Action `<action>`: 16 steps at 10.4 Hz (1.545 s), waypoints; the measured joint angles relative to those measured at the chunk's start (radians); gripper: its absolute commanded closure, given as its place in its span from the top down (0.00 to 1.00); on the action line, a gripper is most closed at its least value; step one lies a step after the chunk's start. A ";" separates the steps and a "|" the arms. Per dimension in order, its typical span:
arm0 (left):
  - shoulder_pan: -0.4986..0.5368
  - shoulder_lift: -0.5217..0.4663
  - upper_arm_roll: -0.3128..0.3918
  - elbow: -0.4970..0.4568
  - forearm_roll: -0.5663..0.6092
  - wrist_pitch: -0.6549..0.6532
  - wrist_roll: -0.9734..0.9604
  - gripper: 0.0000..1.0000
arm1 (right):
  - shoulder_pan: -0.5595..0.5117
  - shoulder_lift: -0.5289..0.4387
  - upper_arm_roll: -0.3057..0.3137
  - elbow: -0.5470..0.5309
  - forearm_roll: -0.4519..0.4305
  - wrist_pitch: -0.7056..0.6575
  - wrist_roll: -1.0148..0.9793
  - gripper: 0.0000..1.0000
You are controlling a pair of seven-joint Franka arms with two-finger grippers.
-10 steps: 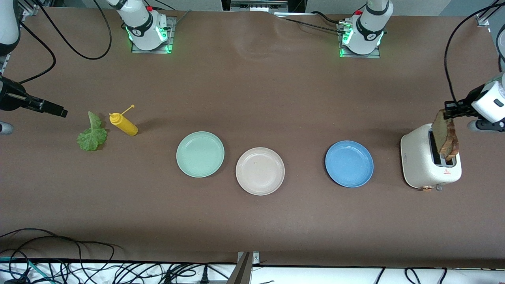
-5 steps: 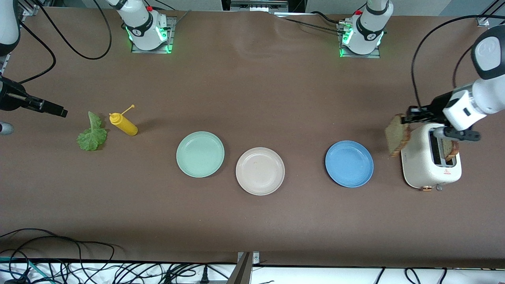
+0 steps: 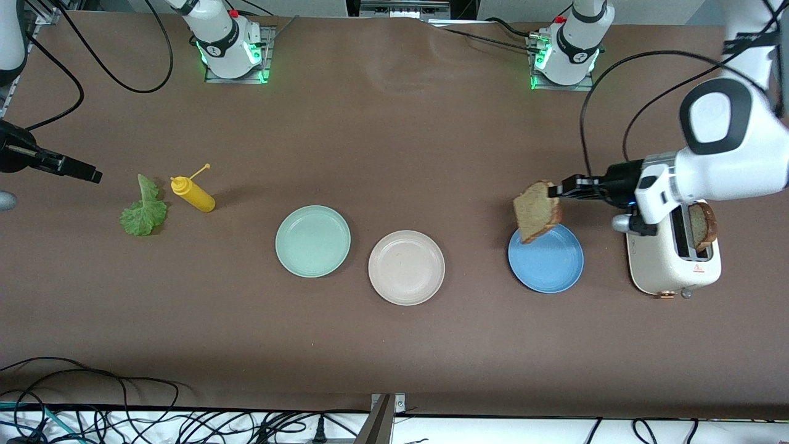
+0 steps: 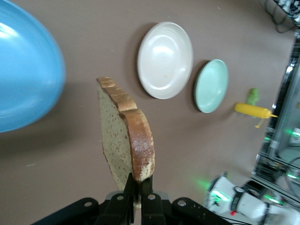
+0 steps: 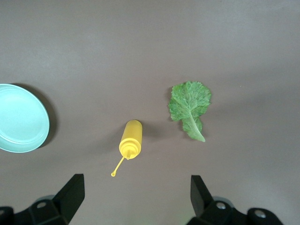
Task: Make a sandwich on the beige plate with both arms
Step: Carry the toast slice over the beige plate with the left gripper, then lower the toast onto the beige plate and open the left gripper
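Left gripper is clamped on a bread slice, holding it edge-up over the blue plate. A second slice sits in the toaster at the left arm's end of the table. The beige plate sits bare between the blue and the green plate. Right gripper waits with fingers wide apart over the table near the lettuce leaf and mustard bottle, holding nothing.
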 measured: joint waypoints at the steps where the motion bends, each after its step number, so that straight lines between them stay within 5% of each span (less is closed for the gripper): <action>1: -0.040 0.040 -0.008 0.001 -0.054 0.042 -0.001 0.00 | 0.000 0.000 0.000 0.000 0.000 0.000 0.000 1.00; 7: -0.146 0.260 -0.035 0.168 -0.434 0.103 0.001 0.00 | 0.000 0.000 0.000 0.000 0.000 0.000 -0.002 1.00; 12: -0.233 0.449 -0.036 0.343 -0.446 0.199 0.007 0.00 | 0.000 0.000 0.000 0.000 0.000 -0.001 -0.004 1.00; 16: -0.260 0.508 -0.035 0.374 -0.446 0.225 0.125 0.00 | 0.000 0.000 0.000 0.000 0.000 -0.001 -0.004 1.00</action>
